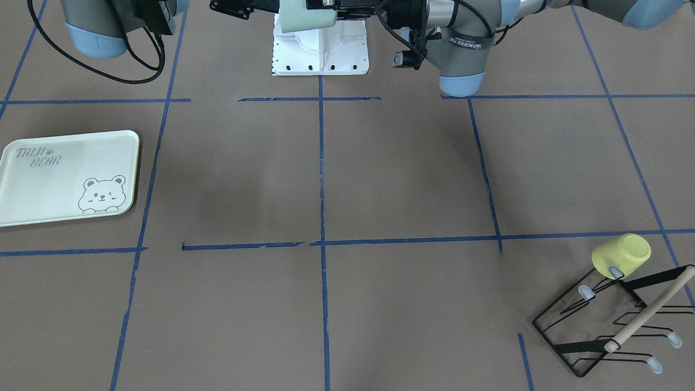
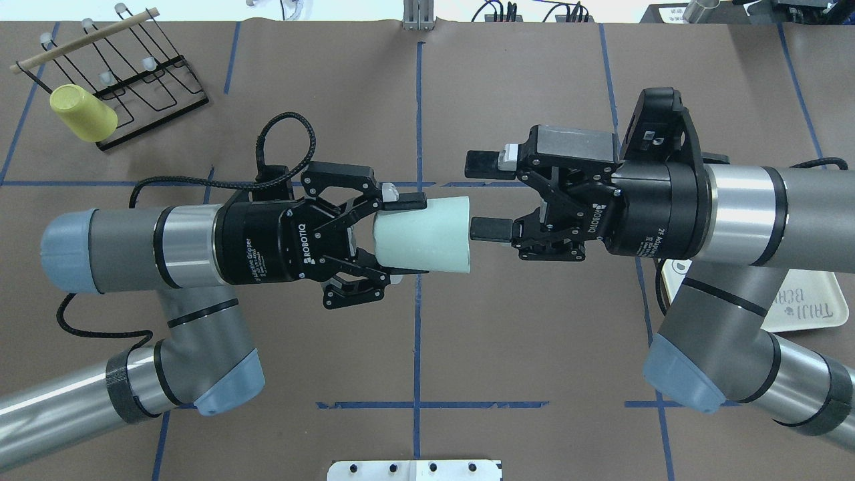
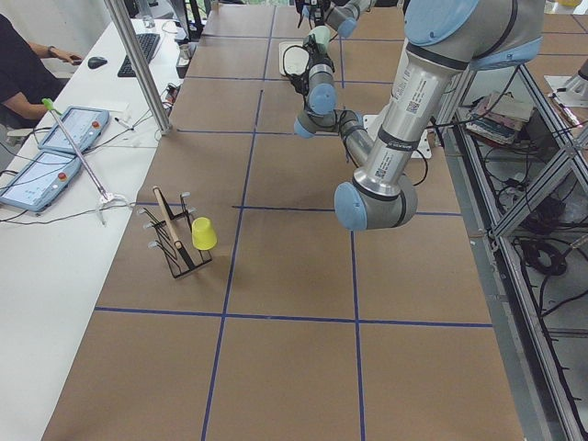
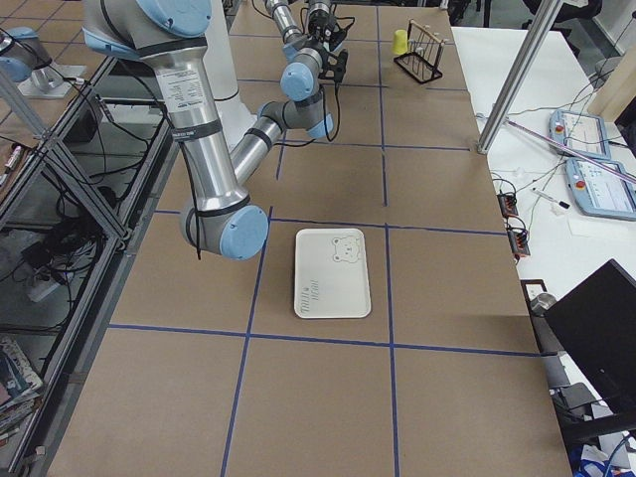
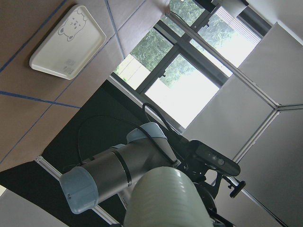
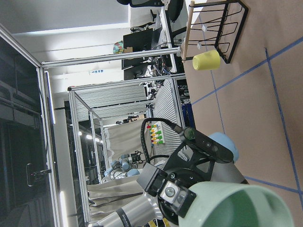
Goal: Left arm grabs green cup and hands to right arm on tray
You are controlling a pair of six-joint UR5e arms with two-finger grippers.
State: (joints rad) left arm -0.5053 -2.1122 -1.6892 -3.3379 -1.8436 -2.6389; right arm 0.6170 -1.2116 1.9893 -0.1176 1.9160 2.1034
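My left gripper (image 2: 403,236) is shut on the base half of the green cup (image 2: 423,234) and holds it on its side in the air over the table's middle. The cup's open mouth points at my right gripper (image 2: 486,196), which is open. Its lower finger (image 2: 491,229) sits just at the cup's rim and its upper finger is above and clear of it. The cup also shows in the front view (image 1: 305,14), the left wrist view (image 5: 165,198) and the right wrist view (image 6: 241,205). The tray (image 1: 68,176) lies flat under my right arm, partly hidden in the overhead view (image 2: 808,300).
A yellow cup (image 2: 81,113) hangs on a black wire rack (image 2: 133,67) with a wooden bar at the far left corner; it also shows in the front view (image 1: 621,254). The white robot base plate (image 1: 320,54) stands between the arms.
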